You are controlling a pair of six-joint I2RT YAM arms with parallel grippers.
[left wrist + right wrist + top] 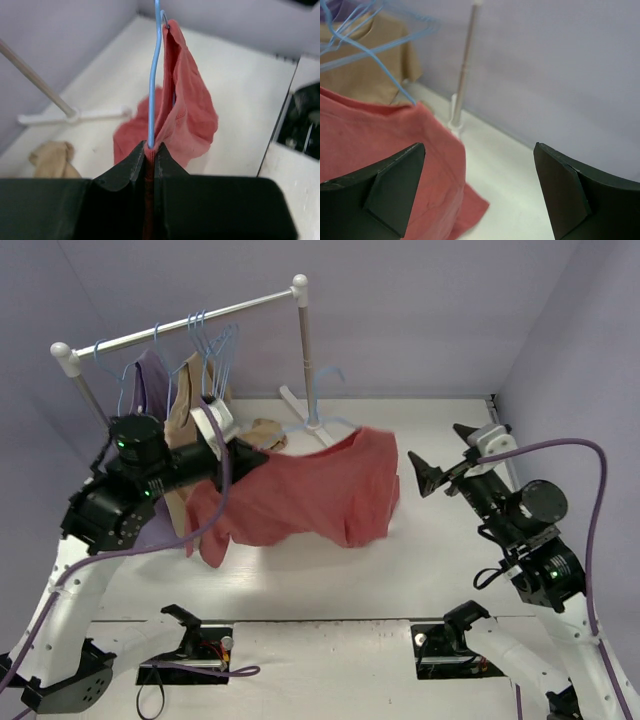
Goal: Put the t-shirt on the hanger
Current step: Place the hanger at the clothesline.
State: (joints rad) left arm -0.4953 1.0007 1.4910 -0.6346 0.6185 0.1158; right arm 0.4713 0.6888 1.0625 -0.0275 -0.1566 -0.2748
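Left claw pinches hanger and t-shirt together above the tabletop; right claw hangs spread, just right of the t-shirt.

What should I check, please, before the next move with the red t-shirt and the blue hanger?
1. Left tool shut on thin light-blue wire hanger and coral-red cloth t-shirt: ok.
2. Right tool open, nothing between its jaws: ok.
3. Hanger's hook clear above the collar: ok.
4. Both shoulders seated on the hanger: cannot tell.
5. Bare stretch on the silver metal rack rail for hanging: ok.
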